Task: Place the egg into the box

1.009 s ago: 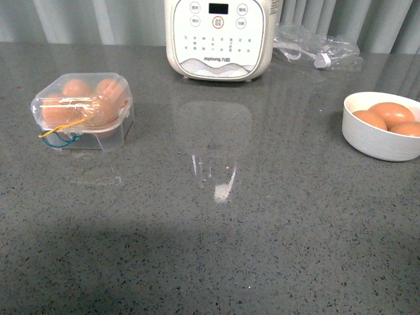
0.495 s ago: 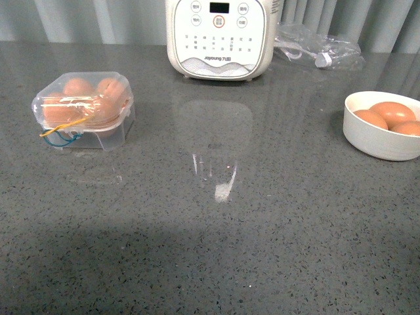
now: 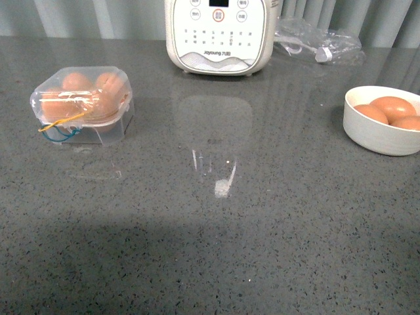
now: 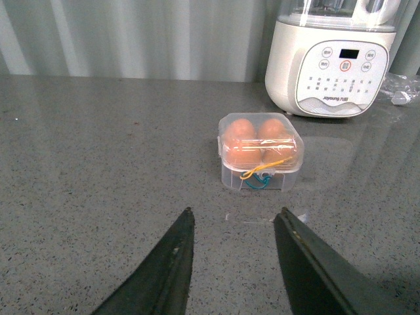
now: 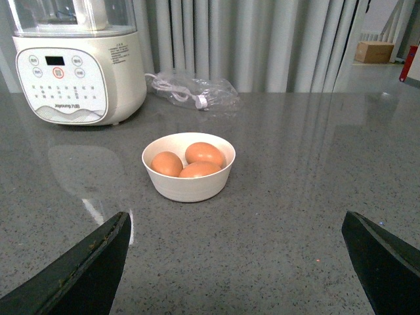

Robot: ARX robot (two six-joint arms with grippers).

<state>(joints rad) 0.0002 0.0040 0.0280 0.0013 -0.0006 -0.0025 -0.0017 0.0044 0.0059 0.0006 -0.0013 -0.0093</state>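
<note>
Both arms stood back, nothing gripped.
Joyoung cooker (image 3: pixel 218 36) at rear; box (image 3: pixel 82 105) lay shut, far left, eggs inside; bowl (image 5: pixel 189 178) well right held three eggs. Right gripper (image 5: pixel 236 262) gaped wide, left gripper (image 4: pixel 231 252) parted, both empty. Egg (image 5: pixel 205 153) looked smooth, brittle, slippery: take it lightly across the middle.

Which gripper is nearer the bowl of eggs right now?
Right. The right gripper is open and faces the white bowl directly across bare counter. The left gripper faces the box on the counter's other side, far from the bowl.
</note>
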